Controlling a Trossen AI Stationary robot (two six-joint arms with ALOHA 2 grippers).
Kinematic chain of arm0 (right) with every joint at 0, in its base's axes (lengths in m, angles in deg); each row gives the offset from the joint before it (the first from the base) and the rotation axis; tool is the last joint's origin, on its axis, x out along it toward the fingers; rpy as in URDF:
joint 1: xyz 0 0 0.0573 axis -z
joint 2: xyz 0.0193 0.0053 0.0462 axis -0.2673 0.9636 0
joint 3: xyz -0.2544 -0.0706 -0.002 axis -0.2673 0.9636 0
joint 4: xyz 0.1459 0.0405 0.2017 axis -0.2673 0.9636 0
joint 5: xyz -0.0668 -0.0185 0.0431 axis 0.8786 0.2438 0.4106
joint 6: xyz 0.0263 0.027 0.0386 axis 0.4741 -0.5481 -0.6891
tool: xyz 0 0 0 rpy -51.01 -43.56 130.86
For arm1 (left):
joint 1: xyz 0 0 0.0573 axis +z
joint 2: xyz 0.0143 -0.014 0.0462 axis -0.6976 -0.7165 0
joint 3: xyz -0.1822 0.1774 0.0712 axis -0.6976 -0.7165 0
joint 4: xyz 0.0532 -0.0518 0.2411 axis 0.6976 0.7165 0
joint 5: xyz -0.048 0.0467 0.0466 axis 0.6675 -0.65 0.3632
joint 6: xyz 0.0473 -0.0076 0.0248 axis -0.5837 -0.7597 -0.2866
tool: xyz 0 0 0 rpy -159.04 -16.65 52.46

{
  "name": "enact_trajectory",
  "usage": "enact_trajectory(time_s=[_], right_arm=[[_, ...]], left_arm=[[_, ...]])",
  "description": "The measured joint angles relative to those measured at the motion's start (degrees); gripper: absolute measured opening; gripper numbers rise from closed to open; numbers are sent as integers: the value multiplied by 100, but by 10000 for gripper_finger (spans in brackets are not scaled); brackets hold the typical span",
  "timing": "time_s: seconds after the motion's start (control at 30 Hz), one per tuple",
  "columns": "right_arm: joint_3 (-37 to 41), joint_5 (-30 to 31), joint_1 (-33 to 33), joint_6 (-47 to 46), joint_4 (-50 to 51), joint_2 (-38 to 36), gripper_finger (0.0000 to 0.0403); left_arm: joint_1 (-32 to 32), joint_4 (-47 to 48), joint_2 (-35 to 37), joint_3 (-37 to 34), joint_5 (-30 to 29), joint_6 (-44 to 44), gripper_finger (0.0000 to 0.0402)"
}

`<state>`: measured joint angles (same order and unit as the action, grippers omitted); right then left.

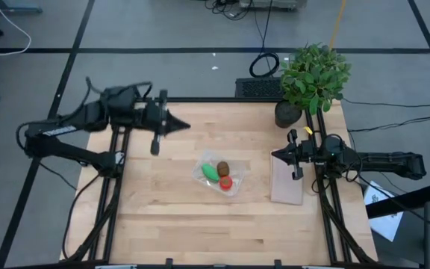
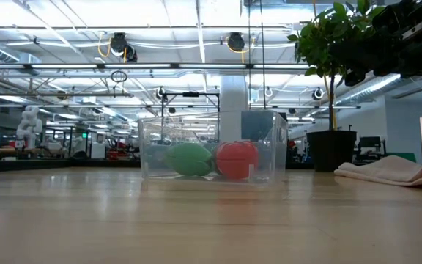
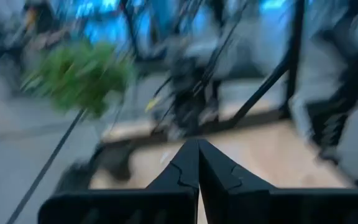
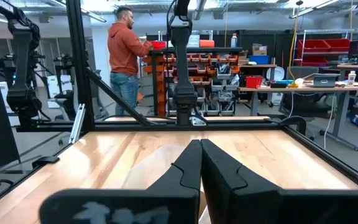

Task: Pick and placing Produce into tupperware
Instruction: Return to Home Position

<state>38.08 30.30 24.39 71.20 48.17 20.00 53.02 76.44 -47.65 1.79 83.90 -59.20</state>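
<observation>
"Where was the produce at that moment?"

"All three pieces lay inside the clear tub [image 2: 156, 143] near the middle of the bench [image 1: 163, 217]. The green piece [image 1: 210, 171], the brown kiwi [image 1: 222, 167] and the red tomato [image 1: 225, 181] were packed close together. None of it showed on the bare wood."

"And the claws?"

"The left claw [image 1: 179, 125] hung over the far left part of the bench, well apart from the tub, with its two fingers pressed together on nothing. The right claw [image 1: 276, 156] sat toward the right side, just beside the far end of the whitish cloth [image 1: 287, 183] and near the potted plant [image 1: 316, 75]. Its fingers were also together and empty."

"Which step was that, then?"

"The filling looked finished, so it read as the return to rest. The next move seemed to call only for the left arm to fold away to its own side, passing clear of the tub. No grasp was needed."
</observation>
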Motion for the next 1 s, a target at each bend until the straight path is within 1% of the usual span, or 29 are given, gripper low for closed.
enact_trajectory(time_s=[0.07, 0.13, 0.23, 0.3, 0.43, 0.5, 0.57, 0.67, 0.7, 0.77, 0.87, 1.0], right_arm=[[0, 0, 1, 0, -2, 0, 0], [0, 1, 1, 0, -3, 0, 0], [0, 0, 1, -5, -2, 0, 0], [0, 0, 2, -7, 0, 0, 0], [0, 0, 2, -48, -2, 0, 0], [0, 0, 0, -48, 0, 0, 0], [0, 0, 0, -46, 0, 0, 0], [0, 0, 0, -20, -2, 0, 0], [0, 0, 0, -20, 0, 0, 0], [0, 0, 0, -18, 0, 0, 0], [0, 0, 2, -24, 1, 0, 0], [0, 0, 1, -41, 1, 0, 0]], left_arm=[[-273, -843, 155, -515, 25, 132, 0], [-500, -1234, 258, -904, -220, 56, 0], [-715, -1150, 433, -1157, -701, -106, 0], [-755, -953, 642, -1264, -785, -120, 0], [-825, -1027, 1183, -1639, -1067, -79, 0], [-804, -1368, 1460, -1929, -969, 169, 0], [-744, -1898, 1661, -2337, -565, 351, 0], [-754, -3176, 1755, -3057, -60, 576, 0], [-775, -3560, 1753, -3290, 25, 628, 0], [-786, -3960, 1733, -3669, 57, 666, 0], [-782, -4053, 1822, -3944, -156, 654, 0], [-786, -3290, 2164, -4010, -655, 544, 0]])
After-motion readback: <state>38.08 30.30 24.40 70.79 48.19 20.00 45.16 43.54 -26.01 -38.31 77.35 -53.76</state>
